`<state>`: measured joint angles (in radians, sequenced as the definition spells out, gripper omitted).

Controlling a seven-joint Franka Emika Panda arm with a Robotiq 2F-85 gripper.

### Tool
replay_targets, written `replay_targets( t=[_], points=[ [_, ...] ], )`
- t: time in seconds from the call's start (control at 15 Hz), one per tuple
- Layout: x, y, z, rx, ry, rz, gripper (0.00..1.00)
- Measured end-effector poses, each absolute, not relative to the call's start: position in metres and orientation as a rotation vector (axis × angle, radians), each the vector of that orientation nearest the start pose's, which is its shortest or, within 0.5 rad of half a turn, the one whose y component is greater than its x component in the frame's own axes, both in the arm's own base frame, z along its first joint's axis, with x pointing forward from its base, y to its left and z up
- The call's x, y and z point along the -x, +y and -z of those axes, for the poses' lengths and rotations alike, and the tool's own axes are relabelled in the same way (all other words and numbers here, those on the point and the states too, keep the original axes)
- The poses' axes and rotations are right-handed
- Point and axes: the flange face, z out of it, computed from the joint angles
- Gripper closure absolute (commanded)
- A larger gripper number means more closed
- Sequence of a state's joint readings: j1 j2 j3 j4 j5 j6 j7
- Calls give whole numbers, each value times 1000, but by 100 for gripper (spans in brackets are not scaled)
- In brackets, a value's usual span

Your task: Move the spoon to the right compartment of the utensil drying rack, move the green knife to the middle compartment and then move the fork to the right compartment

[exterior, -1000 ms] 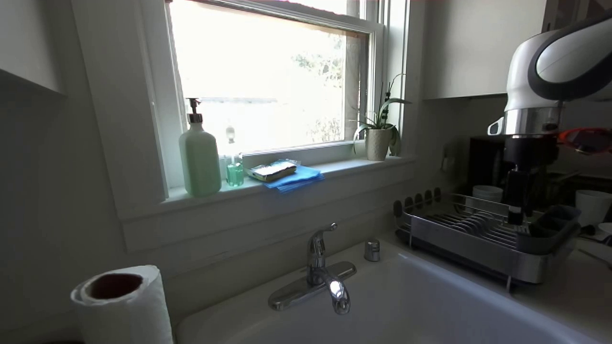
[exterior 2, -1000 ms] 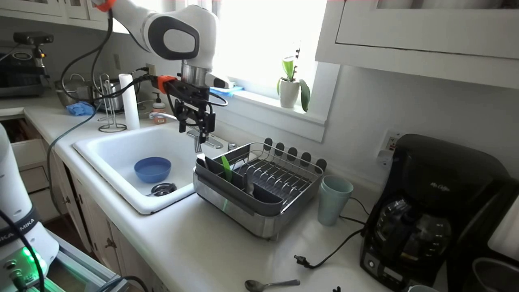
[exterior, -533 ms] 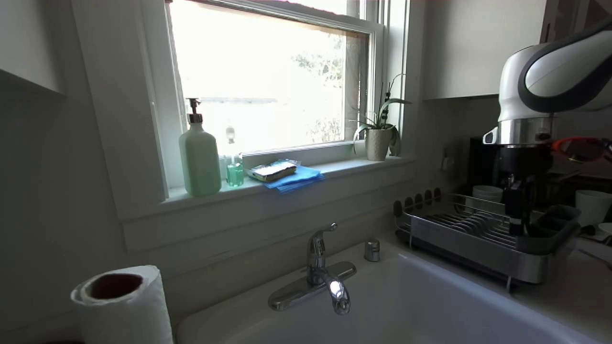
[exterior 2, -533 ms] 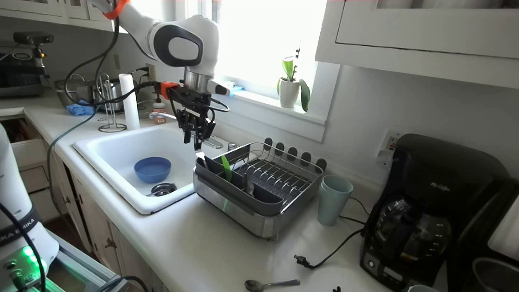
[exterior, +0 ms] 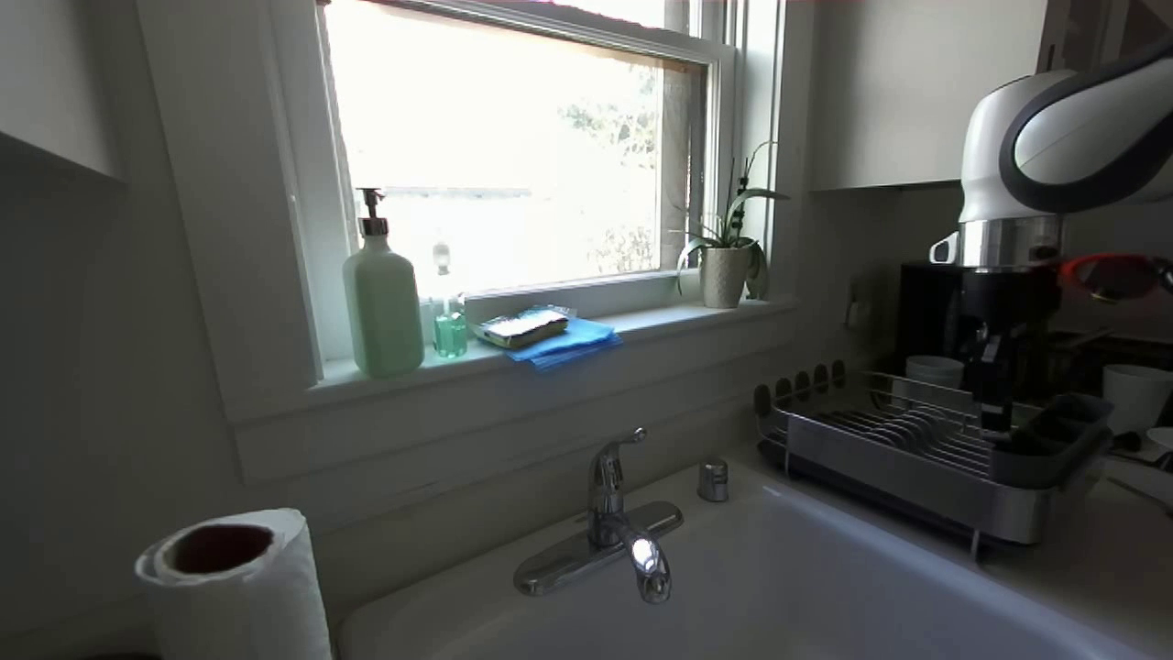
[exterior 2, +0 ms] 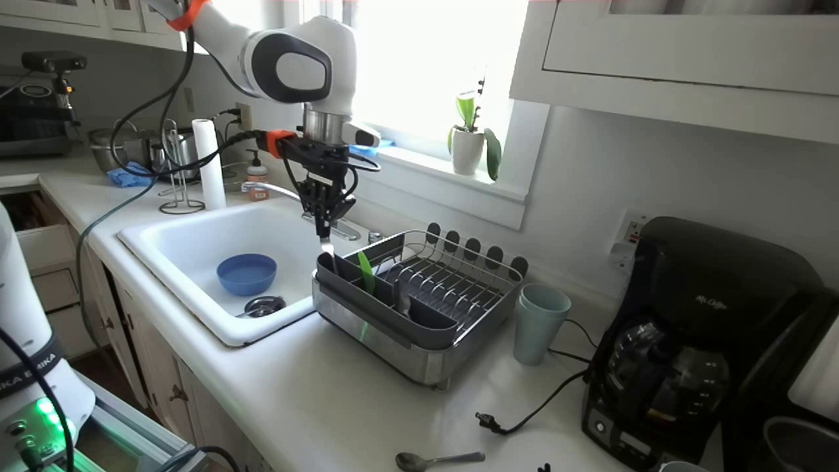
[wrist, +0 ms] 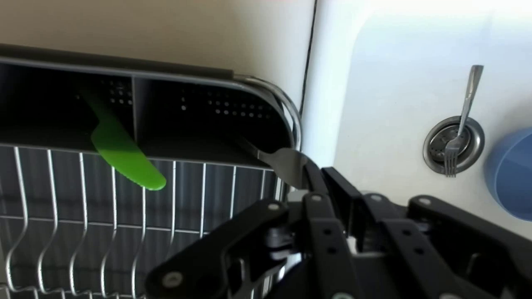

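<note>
Item: gripper [wrist: 321, 172], sole tool; its jaws were together, clamped on the upper end of the fork [wrist: 286, 164], whose tines were hidden. Position, fork: directly beneath the tool. Long axis: slanted; the handle ran down and away into the end compartment [wrist: 195, 143] of the utensil drying rack [exterior 2: 429, 367], on the sink [wrist: 374, 91] side. Item: green knife [wrist: 124, 153], one compartment farther from the tool, blade uppermost. Judgement: the lift called for drawing along that slant until the handle cleared, before any sideways travel.
</note>
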<state>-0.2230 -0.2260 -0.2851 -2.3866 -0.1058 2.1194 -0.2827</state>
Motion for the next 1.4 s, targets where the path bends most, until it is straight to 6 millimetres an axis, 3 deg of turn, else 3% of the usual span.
replay_targets(
  t=[0.73, 1.4],
  points=[
    [-380, -250, -432, 3190, 287, -77, 99],
    [-338, -270, -519, 3143, 408, 138, 99]
  ],
)
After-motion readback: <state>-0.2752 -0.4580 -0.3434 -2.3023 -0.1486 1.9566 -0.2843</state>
